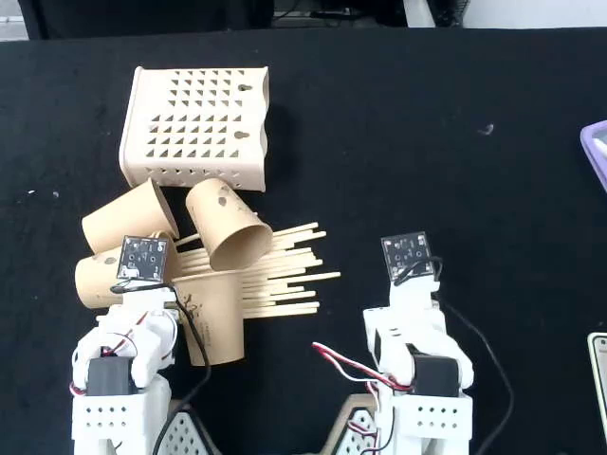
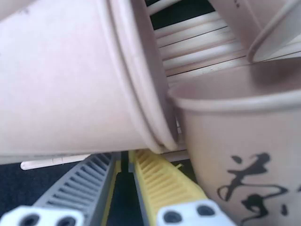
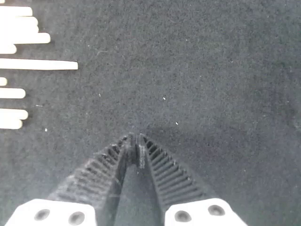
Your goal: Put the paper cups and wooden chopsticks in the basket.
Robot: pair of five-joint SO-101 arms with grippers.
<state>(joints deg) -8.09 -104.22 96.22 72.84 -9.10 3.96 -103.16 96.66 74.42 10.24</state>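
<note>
Black table (image 1: 455,171), purple object (image 1: 590,144) at edge.

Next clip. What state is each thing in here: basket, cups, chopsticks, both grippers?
Basket: lying on its side, perforated wall up, cups and chopsticks outside it.
Paper cups: four, all tipped on their sides.
Wooden chopsticks: loose pile lying flat on the table, partly under the cups.
Left gripper: shut, holding nothing, tips at a cup's rim.
Right gripper: shut, holding nothing, over bare table.
</note>
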